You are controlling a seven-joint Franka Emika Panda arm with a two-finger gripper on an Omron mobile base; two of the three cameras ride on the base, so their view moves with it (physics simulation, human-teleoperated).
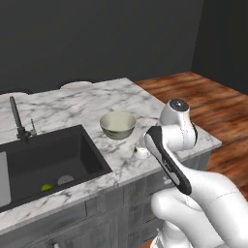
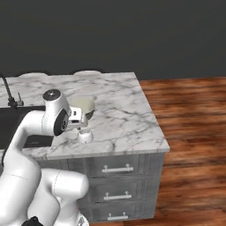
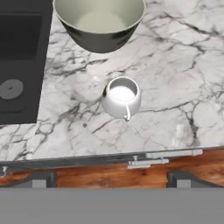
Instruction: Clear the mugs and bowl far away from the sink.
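Observation:
The whitish mug (image 3: 121,97) stands upright on the marble counter, its handle toward the counter's front edge; it also shows as mug (image 1: 141,152) and mug (image 2: 84,136). Just behind it sits the wide cream bowl (image 3: 100,24), bowl (image 1: 117,125). My gripper (image 3: 110,179) hovers above the mug, open, with nothing between its fingertips (image 3: 40,179). The black sink (image 1: 48,160) lies left of the bowl, and a small round green thing (image 1: 46,187) rests in its basin. In the right base view my hand (image 2: 77,119) covers part of the bowl (image 2: 88,106).
A thin dark faucet (image 1: 18,118) rises behind the sink. Pale stool seats stand behind the counter's back edge. The marble counter (image 2: 128,114) stretches right of the mug, ending at wooden floor (image 2: 190,123). Drawers (image 2: 117,169) run below the front edge.

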